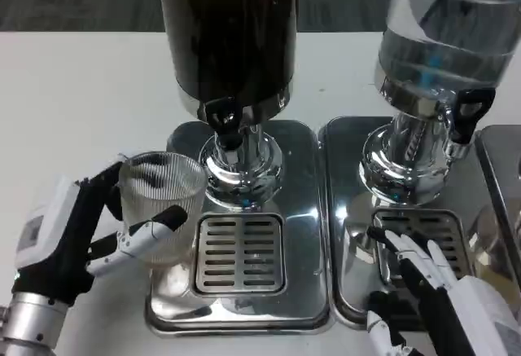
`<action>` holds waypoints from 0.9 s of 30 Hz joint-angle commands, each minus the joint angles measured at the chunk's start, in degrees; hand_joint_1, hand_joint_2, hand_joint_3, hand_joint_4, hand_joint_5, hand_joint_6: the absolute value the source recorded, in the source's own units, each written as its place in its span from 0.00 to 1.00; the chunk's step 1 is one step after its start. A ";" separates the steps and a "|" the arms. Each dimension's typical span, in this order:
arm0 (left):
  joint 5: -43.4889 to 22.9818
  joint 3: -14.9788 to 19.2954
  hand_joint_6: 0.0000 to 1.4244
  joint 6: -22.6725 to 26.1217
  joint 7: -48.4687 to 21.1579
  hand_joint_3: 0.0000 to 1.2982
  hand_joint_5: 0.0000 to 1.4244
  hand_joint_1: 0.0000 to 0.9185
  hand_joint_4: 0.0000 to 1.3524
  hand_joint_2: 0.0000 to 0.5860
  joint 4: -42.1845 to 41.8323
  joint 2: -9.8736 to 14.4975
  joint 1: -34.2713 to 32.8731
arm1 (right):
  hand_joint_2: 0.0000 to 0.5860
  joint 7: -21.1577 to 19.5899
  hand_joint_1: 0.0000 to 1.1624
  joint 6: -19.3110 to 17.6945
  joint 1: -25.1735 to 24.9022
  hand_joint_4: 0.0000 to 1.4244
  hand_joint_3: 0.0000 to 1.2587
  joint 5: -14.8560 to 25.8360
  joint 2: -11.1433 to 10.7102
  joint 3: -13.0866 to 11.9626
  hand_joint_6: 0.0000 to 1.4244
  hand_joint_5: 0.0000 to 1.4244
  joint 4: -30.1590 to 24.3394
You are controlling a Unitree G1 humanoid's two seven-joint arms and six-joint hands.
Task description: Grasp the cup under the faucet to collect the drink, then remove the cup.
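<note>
Head view: left hand wraps the ribbed clear cup, white-and-black thumb across its front and fingers curled behind it, so the cup is held at the left edge of the chrome drip tray, beside the slotted grate and left of the black faucet on the dark drink dispenser. Right hand lies with fingers spread over the neighbouring tray under the clear water dispenser, holding nothing. The cup looks empty and stands off to the side of the spout, so drink released now would likely miss it and hit the grate; a smooth ribbed wall could also slip in that loose-looking grip.
</note>
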 commanded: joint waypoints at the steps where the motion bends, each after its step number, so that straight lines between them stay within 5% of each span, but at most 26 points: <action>1: 0.62 -1.08 0.60 -1.12 0.04 0.33 0.56 0.18 0.38 0.39 0.68 -1.09 -1.94 | 0.99 -0.88 0.46 -0.69 0.39 0.06 0.11 0.19 0.18 -0.19 0.09 0.00 -0.93; 27: 4.52 -8.95 0.59 -0.38 -0.20 0.32 0.55 0.16 0.38 0.37 10.71 -4.07 -11.36 | 0.99 -0.50 0.46 0.38 1.18 0.06 0.11 -0.93 2.41 1.02 0.10 0.00 -2.63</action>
